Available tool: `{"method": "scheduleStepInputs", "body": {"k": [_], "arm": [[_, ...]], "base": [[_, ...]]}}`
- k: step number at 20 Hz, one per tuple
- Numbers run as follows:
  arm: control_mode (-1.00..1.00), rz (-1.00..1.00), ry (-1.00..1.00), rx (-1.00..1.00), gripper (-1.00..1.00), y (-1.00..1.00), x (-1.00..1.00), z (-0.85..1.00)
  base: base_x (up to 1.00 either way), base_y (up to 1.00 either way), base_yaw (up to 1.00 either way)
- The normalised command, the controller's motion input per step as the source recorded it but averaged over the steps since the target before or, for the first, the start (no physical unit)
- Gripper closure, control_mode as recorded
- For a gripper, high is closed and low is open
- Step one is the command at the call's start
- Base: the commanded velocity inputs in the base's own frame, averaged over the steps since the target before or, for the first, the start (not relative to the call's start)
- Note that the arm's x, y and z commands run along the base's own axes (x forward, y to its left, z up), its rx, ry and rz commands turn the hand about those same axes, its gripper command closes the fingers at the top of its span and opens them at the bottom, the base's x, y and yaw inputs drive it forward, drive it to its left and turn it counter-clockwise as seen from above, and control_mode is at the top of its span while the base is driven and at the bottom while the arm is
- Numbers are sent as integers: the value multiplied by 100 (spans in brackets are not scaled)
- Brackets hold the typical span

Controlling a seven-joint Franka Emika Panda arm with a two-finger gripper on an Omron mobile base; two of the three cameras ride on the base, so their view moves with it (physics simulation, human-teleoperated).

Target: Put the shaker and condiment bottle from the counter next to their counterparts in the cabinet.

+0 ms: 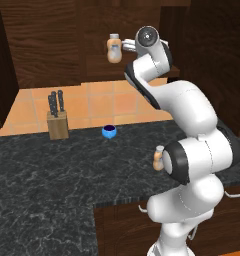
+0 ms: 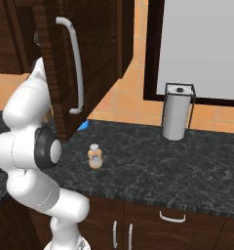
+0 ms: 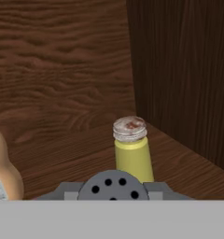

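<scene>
- Since the shaker (image 3: 113,184) sits capped-end up just beyond the fingertips, the gripper (image 3: 112,194) is not closed on it, inside the cabinet (image 1: 47,45) over the shelf (image 3: 62,144).
- Yellow-green shaker (image 3: 131,149) stands upright just beyond the gripper, a bit right; the pale twin bottle (image 1: 114,48) is at the left.
- Next, I judge: lower approx straight down, short of the yellow one, w/o bumping it.
- Condiment bottle (image 2: 95,156) is upright on the counter (image 2: 187,161), well below, near the arm's base; not yet moved.
</scene>
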Motion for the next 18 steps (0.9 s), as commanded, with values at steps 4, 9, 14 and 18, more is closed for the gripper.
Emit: {"method": "scheduleStepInputs", "body": {"k": [4,9,14,18], "arm": [[-100,0,0,1,-100,0,2,-17],[-100,0,0,0,-100,0,0,-10],[-100,1,-6,0,-100,3,-20,-1],[-100,5,-8,0,-100,15,-25,0]], "base": [[0,0,0],[0,0,0],[0,0,0],[0,0,0]]}}
